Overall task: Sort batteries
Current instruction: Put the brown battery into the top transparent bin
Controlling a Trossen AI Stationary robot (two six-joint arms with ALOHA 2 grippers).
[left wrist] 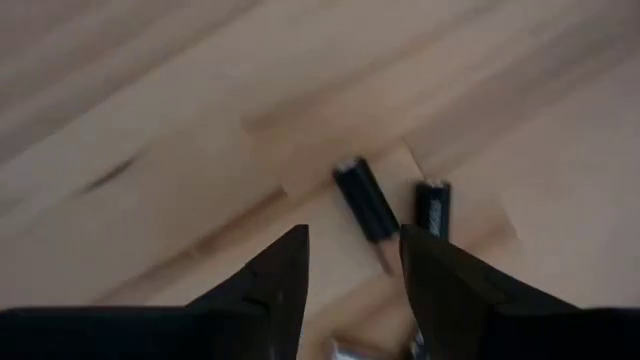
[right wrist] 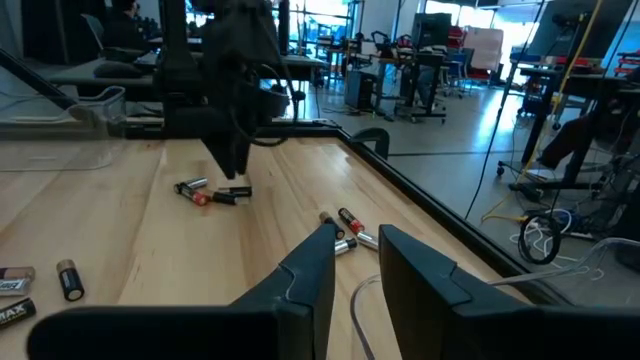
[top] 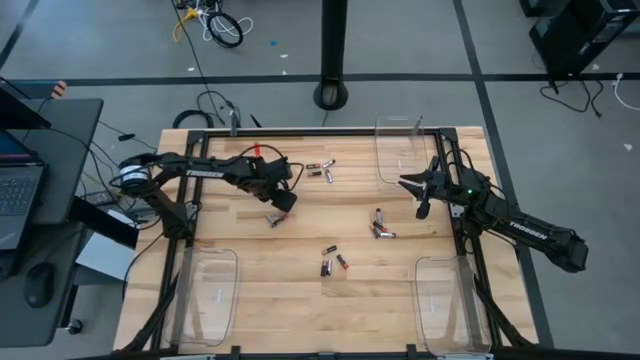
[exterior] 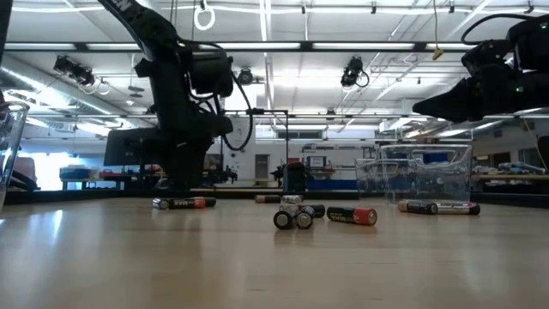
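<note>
Your left gripper (top: 283, 203) is low over the wooden table (top: 300, 300), left of centre, with its fingers (left wrist: 280, 290) spread apart and gripping nothing. Through the left wrist camera you look straight down on 2 black batteries (left wrist: 365, 200) lying on the wood just beyond the fingertips; one sits in line with the gap between the fingers, the other lies close beside it, and the pair is not quite parallel. From above, those cells show as a small dark pair (top: 275, 218) right beside the gripper.

Your right gripper (top: 423, 208) hangs above the table's right side, just below the clear plastic tray (top: 398, 150) at the far right corner. Its fingers (right wrist: 310, 275) stand with a narrow gap between them, and nothing sits in that gap.

The rest of the batteries are scattered on the open wood. A cluster (top: 322, 170) lies near the far edge, between the 2 arms. Another cluster lies right of centre, near the right gripper. A group of 4 (top: 332, 260) sits in the middle, toward the near edge. In the low view you can see 2 cells end-on (exterior: 292, 219) with a red-tipped one (exterior: 352, 215) lying alongside.

2 more clear trays (top: 210, 290) sit at the near corners, 1 on each side.
</note>
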